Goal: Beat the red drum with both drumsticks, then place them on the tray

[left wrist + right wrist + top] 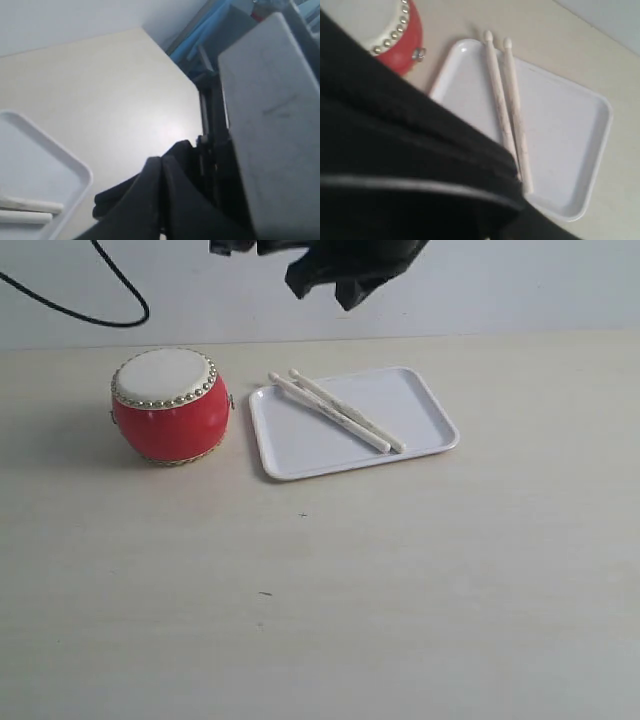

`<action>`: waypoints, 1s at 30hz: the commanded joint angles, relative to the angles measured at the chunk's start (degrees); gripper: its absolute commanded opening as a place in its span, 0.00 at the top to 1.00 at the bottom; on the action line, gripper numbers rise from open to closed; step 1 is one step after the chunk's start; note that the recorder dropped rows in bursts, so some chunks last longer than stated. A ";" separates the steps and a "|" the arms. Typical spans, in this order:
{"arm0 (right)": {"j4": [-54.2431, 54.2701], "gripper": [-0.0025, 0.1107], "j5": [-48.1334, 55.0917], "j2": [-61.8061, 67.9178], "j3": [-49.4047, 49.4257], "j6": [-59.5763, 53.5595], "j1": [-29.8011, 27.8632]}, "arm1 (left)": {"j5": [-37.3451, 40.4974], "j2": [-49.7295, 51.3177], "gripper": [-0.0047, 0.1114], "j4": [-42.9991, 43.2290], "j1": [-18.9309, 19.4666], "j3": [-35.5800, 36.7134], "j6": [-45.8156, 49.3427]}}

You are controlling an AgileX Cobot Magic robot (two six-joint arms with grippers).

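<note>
Both drumsticks lie on the white tray, next to the red drum.

The sticks rest side by side, touching. Their round tips poke just over the rim at the corner near the drum. They lie flat, so they should not roll off. The drum stands upright on the table, just beside the tray. The left gripper and right gripper hang up high and hold nothing. Their fingers are pressed together.
</note>
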 commanded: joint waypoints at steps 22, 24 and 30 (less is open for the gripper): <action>30.67 0.98 -6.47 -58.44 18.49 -9.02 0.38 | 3.89 -72.95 0.96 50.06 -2.03 11.12 -30.47; 31.40 0.98 -11.72 -65.19 26.27 -9.84 0.38 | 6.01 -76.79 0.96 50.17 -1.89 13.42 -30.83; 35.30 0.98 -20.85 -78.93 40.47 -9.94 0.38 | 5.94 -84.48 0.96 49.57 -1.77 20.17 -34.41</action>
